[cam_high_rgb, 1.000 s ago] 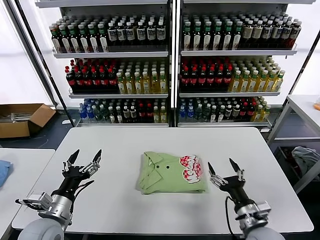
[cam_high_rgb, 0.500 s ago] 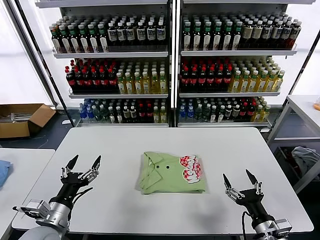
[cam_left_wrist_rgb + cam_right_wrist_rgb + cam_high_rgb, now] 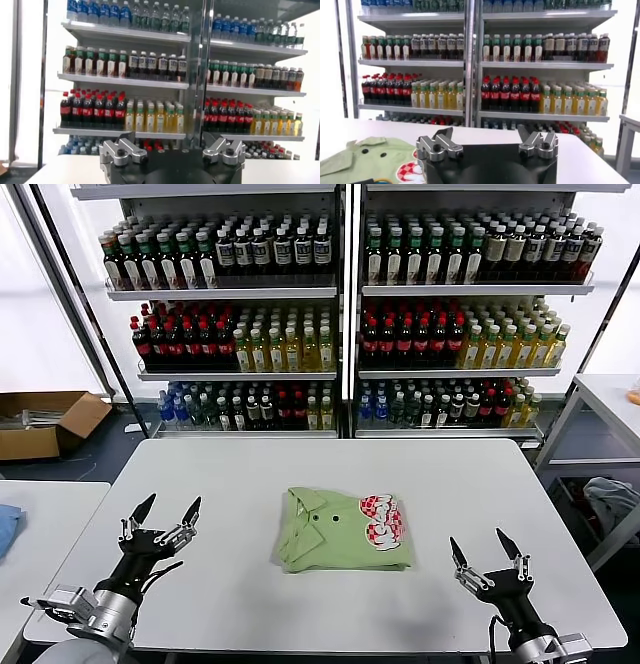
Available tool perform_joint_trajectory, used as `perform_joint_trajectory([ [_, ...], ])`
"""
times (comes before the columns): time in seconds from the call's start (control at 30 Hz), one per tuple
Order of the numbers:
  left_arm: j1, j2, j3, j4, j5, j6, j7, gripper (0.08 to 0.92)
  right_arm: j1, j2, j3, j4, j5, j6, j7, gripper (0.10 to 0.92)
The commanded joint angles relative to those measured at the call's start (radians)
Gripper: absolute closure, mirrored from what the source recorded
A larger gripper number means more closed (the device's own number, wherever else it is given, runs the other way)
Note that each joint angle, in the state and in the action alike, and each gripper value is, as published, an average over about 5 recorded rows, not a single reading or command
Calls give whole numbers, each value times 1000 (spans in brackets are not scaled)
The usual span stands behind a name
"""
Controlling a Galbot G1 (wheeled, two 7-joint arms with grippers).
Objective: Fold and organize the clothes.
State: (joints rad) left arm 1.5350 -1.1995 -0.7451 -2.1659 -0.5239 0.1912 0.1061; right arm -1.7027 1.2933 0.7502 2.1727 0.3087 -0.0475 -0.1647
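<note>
Head view: light green soft polo shirt with red-and-white checkered graphic (image 3: 345,530) lies folded at centre of white bench (image 3: 250,474). Left hand (image 3: 161,516) and right hand (image 3: 485,554) — both spread, empty, flanking shirt, well apart. Risk: a hand catching on it — folds pulled loose.

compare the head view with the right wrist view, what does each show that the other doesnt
Only the head view shows the whole folded polo shirt lying on the white table, both open grippers, left gripper and right gripper, apart from it on either side, and a cardboard box on the floor. Only the right wrist view shows the right gripper's finger bases close up, with just part of the shirt. Both share the bottle shelves behind the table.
</note>
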Motion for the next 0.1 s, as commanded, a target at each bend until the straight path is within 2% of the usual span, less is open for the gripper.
perform_joint_trajectory([
  [0.03,11,14,-22,-13,-7,13,7,177,-31,27,14,20,-6,6,-15,203],
  [0.1,12,17,-22,-8,-7,13,8,177,-32,30,14,18,-5,9,-16,203],
])
